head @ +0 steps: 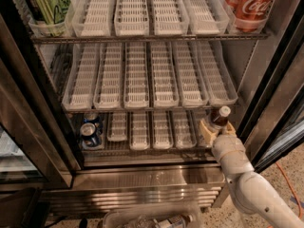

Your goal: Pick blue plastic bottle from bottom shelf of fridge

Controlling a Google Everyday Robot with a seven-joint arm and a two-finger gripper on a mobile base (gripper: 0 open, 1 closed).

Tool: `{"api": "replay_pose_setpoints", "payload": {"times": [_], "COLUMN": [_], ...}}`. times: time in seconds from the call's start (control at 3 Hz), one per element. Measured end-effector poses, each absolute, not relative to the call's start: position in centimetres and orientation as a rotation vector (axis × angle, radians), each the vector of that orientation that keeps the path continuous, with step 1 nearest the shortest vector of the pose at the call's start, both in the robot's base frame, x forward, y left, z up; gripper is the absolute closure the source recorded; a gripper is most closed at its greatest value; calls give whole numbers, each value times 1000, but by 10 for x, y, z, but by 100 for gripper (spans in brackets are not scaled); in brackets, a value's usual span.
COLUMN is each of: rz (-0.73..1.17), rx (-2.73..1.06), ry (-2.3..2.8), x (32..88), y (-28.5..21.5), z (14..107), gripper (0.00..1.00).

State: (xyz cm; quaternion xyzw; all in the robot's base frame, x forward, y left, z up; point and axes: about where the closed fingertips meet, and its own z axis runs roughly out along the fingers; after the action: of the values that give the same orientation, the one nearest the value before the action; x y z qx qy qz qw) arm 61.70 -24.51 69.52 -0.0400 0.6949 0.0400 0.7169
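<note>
The gripper [217,129] sits around the blue plastic bottle [221,115] at the right end of the bottom shelf [142,148]; whether it clamps the bottle cannot be told. The bottle stands upright, long axis vertical, white cap up. The fridge [142,177] door frame [266,94] stands close on the gripper's right, open lane trays [161,129] lie to its left, and two cans [89,132] stand close together beyond them.

Bottle [221,118] label — behind claw [218,128], bottom shelf [142,150]
</note>
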Motion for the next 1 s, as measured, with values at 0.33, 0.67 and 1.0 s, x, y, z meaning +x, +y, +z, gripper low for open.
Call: {"api": "replay_pose_setpoints", "payload": {"times": [0.33, 0.67, 1.0], "rz": [89, 89, 124], "rx": [-89, -89, -153], "ry": [1538, 1538, 1584], "x": [617, 617, 600], "y": [-245, -245, -229], "z": [695, 690, 673], "gripper": [100, 100, 100]}}
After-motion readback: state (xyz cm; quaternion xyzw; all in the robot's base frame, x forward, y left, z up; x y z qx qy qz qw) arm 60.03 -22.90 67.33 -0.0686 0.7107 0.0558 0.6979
